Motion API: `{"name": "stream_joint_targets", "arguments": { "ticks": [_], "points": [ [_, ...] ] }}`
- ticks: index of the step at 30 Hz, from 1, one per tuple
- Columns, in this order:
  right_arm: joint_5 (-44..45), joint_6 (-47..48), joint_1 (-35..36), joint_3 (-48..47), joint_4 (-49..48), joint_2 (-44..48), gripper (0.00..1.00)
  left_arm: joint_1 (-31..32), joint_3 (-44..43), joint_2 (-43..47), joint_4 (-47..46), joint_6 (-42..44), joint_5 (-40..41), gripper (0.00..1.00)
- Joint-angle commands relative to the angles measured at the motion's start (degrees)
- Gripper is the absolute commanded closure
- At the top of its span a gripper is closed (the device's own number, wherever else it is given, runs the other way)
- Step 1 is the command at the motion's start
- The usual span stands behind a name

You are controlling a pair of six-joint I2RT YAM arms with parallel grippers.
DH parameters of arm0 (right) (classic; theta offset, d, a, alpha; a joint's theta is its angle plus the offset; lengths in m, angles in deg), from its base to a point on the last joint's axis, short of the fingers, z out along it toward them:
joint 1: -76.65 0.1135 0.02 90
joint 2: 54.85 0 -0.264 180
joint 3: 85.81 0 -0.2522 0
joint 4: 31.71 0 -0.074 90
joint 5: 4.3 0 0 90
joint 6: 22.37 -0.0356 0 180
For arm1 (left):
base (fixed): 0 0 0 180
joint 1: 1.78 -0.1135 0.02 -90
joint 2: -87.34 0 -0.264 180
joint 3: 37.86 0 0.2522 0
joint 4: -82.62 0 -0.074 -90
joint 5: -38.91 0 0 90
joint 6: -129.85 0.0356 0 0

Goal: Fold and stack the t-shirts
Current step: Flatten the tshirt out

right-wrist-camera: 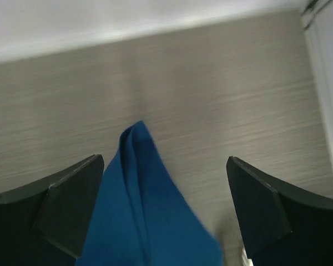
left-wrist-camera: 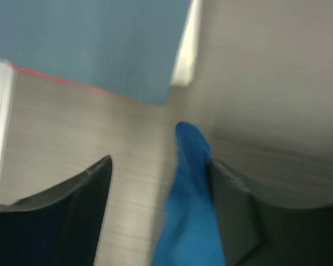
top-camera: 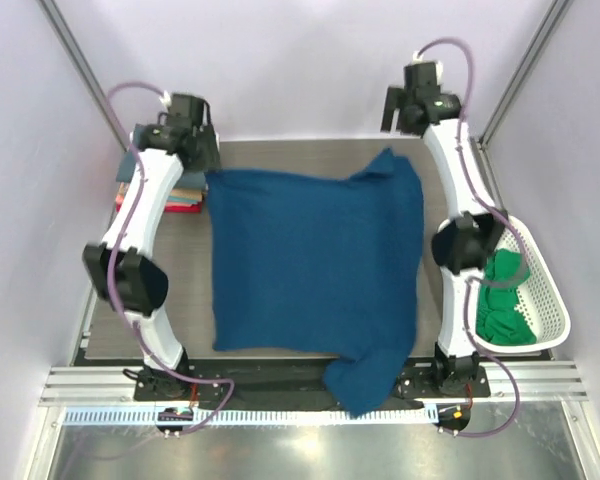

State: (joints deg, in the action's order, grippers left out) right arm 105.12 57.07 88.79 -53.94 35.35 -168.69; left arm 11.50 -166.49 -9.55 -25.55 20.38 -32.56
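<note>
T-shirts folded in a stack (top-camera: 185,198) lie far left; left gripper (left-wrist-camera: 158,166) is spread, cloth beside one finger; navy t-shirt (top-camera: 315,265) lies flat in the middle; right gripper (right-wrist-camera: 165,160) is spread over its far corner. Spreading seems done; the next move needs a new grip on the edges for folding.

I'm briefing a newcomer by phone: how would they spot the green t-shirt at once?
At the table's right edge a white mesh basket sits beside the right arm. The bright green t-shirt crumpled inside is the only cloth of that colour; the blue t-shirt lies spread on the tabletop.
</note>
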Motion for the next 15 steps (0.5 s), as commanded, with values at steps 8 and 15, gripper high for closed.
{"name": "stream_joint_targets", "arguments": {
  "ticks": [8,15],
  "points": [
    [-8.8,-6.7,-0.1,29.1,-7.9,12.9,0.00,-2.3,25.7,14.8,-6.7,-5.3,-6.3,0.00],
    [-12.0,-6.6,-0.2,45.5,-15.3,16.5,0.00,2.3,45.3,23.6,-17.5,-10.4,-11.4,0.04]
  ]
}}
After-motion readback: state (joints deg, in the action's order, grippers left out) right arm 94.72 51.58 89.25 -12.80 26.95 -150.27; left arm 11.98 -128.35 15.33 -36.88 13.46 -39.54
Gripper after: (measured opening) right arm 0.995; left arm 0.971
